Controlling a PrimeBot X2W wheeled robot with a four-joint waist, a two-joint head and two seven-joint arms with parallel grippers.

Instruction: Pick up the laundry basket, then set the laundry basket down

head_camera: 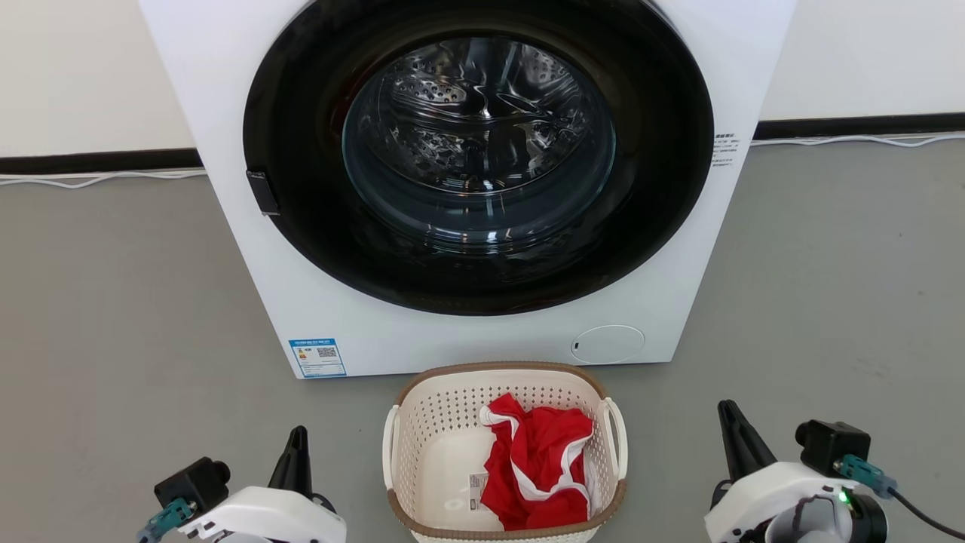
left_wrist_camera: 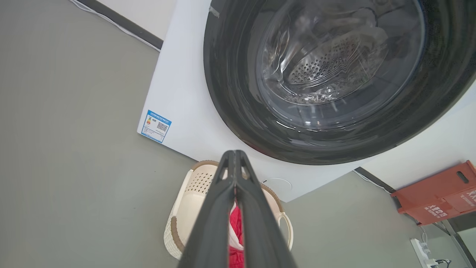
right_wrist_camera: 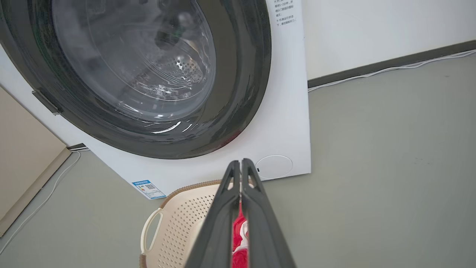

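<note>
The laundry basket (head_camera: pixel 437 452) stands on the grey floor just in front of the washing machine, cream-white and perforated with a brown rim and white side loop handles. A red and white garment (head_camera: pixel 539 467) lies in its right half, beside a barcode sticker. My left gripper (head_camera: pixel 298 436) is shut and empty, to the basket's left and well apart from it. My right gripper (head_camera: pixel 730 415) is shut too, to the basket's right. Each wrist view looks past closed fingers at the basket (left_wrist_camera: pixel 189 201) (right_wrist_camera: pixel 178 219).
A white front-loading washing machine (head_camera: pixel 339 332) with a closed dark round door fills the back. An orange crate (left_wrist_camera: pixel 438 193) and a power strip (left_wrist_camera: pixel 422 249) sit off to one side. A white cable (head_camera: pixel 90 179) runs along the wall base. A beige panel (right_wrist_camera: pixel 26 156) stands left.
</note>
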